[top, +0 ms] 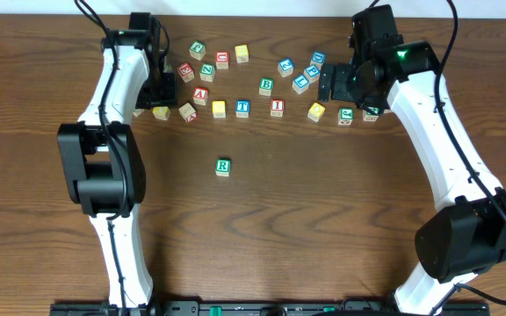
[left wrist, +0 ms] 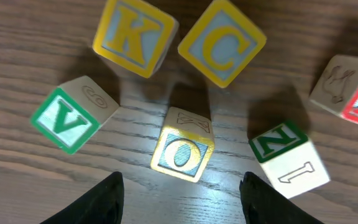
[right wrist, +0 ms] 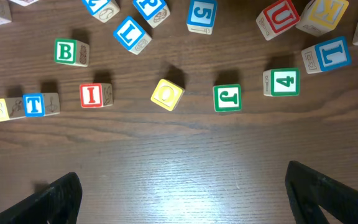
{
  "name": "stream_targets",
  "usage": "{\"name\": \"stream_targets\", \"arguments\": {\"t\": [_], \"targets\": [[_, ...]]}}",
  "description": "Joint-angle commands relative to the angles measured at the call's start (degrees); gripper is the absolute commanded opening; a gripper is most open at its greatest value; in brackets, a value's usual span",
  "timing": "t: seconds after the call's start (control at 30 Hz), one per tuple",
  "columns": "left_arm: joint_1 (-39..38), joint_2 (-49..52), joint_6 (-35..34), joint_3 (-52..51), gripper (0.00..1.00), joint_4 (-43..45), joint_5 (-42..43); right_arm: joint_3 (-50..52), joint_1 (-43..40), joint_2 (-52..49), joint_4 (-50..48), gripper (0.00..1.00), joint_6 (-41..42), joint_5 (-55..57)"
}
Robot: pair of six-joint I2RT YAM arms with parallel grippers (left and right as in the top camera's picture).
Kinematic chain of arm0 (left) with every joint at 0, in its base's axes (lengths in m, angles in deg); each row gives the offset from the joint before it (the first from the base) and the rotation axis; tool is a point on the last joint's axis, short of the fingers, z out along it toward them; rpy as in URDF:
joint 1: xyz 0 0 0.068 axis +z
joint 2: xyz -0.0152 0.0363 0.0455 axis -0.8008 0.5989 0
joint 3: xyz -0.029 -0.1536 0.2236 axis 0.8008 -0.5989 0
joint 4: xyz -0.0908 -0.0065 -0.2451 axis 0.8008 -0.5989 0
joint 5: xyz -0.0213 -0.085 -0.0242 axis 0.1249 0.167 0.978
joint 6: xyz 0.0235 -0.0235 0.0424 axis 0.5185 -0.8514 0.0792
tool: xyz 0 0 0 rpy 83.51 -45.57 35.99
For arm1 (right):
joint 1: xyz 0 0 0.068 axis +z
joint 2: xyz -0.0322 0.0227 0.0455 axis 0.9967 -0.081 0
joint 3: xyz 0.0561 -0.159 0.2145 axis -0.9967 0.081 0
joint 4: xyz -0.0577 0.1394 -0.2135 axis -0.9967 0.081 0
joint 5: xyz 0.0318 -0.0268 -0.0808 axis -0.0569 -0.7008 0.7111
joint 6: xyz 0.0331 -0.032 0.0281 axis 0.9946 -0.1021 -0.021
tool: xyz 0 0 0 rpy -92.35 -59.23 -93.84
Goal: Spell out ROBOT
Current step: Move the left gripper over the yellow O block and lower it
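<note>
A green-lettered R cube (top: 223,166) stands alone on the table, nearer the front than the rest. In the back cluster sit the green B (top: 266,85) (right wrist: 67,52) and the blue T (top: 242,107) (right wrist: 34,104). A yellow O cube (right wrist: 167,94) (top: 316,111) lies ahead of my right gripper (right wrist: 182,173) (top: 326,85), which is open with bare table between its fingers. Another yellow O cube (left wrist: 182,152) sits just ahead of my left gripper (left wrist: 182,179) (top: 161,95). That gripper is open, low over the table at the back left, holding nothing.
Around the left O stand yellow K (left wrist: 132,37) and C (left wrist: 222,42) cubes, a green V (left wrist: 67,121) and a green N (left wrist: 281,155). A red I (right wrist: 92,95), green J (right wrist: 227,98) and green 4 (right wrist: 281,82) line up near the right O.
</note>
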Motion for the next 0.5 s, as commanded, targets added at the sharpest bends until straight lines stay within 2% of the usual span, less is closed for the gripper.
{"name": "stream_targets", "arguments": {"t": [0.0,0.47], "targets": [[0.31,0.07,1.22,-1.75,0.59,0.33,0.9,-0.35,0.44,-0.52,0.07,0.99,0.42,0.26],[0.31,0.07,1.2,-2.64,0.59,0.87,0.9,-0.35,0.44,-0.52,0.07,0.99,0.42,0.26]]}}
